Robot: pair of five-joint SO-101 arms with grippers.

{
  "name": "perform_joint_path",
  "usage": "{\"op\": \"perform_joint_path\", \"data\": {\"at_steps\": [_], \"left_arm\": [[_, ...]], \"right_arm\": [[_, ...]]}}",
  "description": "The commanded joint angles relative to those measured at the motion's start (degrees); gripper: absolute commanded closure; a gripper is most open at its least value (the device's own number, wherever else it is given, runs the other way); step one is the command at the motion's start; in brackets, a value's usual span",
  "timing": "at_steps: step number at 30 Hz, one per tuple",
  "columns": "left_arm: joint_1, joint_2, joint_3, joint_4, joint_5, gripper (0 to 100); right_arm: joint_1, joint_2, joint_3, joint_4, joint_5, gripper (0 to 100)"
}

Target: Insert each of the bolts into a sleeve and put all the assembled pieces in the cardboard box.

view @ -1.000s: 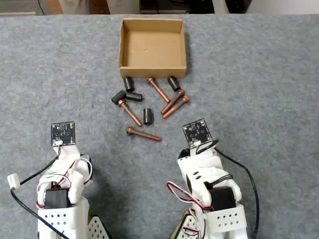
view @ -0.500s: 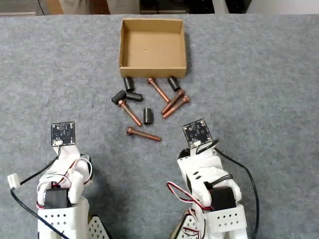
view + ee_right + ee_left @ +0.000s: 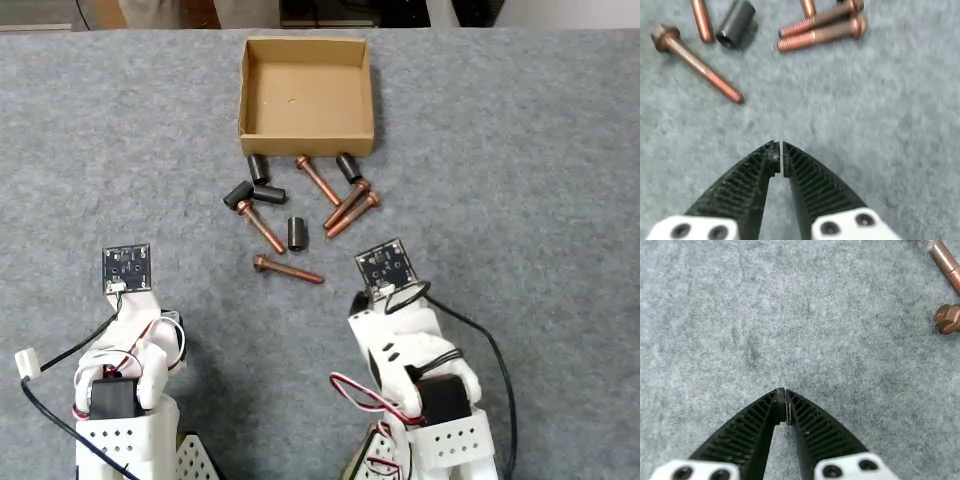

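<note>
Ahead of the closed, empty right gripper (image 3: 779, 150), a bolt (image 3: 701, 67) crosswise, head leftward.

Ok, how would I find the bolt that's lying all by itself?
Start at the cardboard box at the table's far side. In front of it lies a jumble of copper bolts and black sleeves. Your bolt is the one nearest the arms, lying almost sideways and touching nothing.

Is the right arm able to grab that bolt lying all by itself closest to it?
Probably yes. The lone bolt lies on bare carpet just ahead of the right gripper, nothing between them. Its fingers are shut, so they must open first.
</note>
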Motion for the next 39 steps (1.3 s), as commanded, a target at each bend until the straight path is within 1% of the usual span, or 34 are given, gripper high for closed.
{"op": "perform_joint_path", "data": {"at_steps": [1, 4, 7, 12, 16, 18, 22, 24, 28, 31, 34, 37, 39], "left_arm": [[-0.35, -0.57, 0.70, 2.64, 0.18, 98], [-0.53, -0.66, 0.44, 3.60, 0.09, 98], [-0.79, -0.66, 0.35, 3.96, 0.00, 98], [-0.97, -0.66, 0.53, 3.96, 0.00, 98], [-1.05, -0.66, 0.62, 3.78, 0.00, 98], [-1.67, -0.66, 0.62, 3.52, 0.00, 98], [-7.74, -0.66, 0.62, 1.67, 0.00, 98], [-9.67, -0.66, 0.62, 1.14, 0.26, 98], [-9.76, -0.66, 0.62, 1.14, 0.09, 98], [-9.76, -0.66, 0.62, 1.05, 0.09, 98], [-9.76, -0.66, 0.62, 1.05, 0.00, 98], [-9.76, -0.66, 0.62, 1.05, 0.00, 98], [-9.76, -0.66, 0.62, 1.05, 0.00, 98]], "right_arm": [[-0.75, -0.48, -5.93, -1.32, -0.53, 97.0], [-0.84, 1.45, -12.18, 1.85, -0.35, 97.0], [-0.84, 9.63, -18.51, 3.34, 0.88, 97.2], [-1.01, 35.38, -35.74, 4.48, 0.70, 97.3], [-3.56, 56.57, -51.12, 8.26, 0.62, 97.4], [-5.41, 65.63, -57.80, 10.11, -1.32, 97.2], [-9.45, 80.92, -69.32, 11.78, -5.45, 97.2], [-10.95, 87.52, -74.51, 11.78, -7.56, 97.1], [-12.88, 99.82, -84.09, 11.87, -13.19, 97.0], [-13.93, 108.79, -91.30, 14.07, -16.88, 96.8], [-14.11, 118.02, -99.03, 18.81, -18.81, 90.4], [-14.11, 126.99, -107.91, 24.26, -18.73, 83.2], [-14.02, 132.62, -114.15, 27.52, -18.73, 81.6]]}}
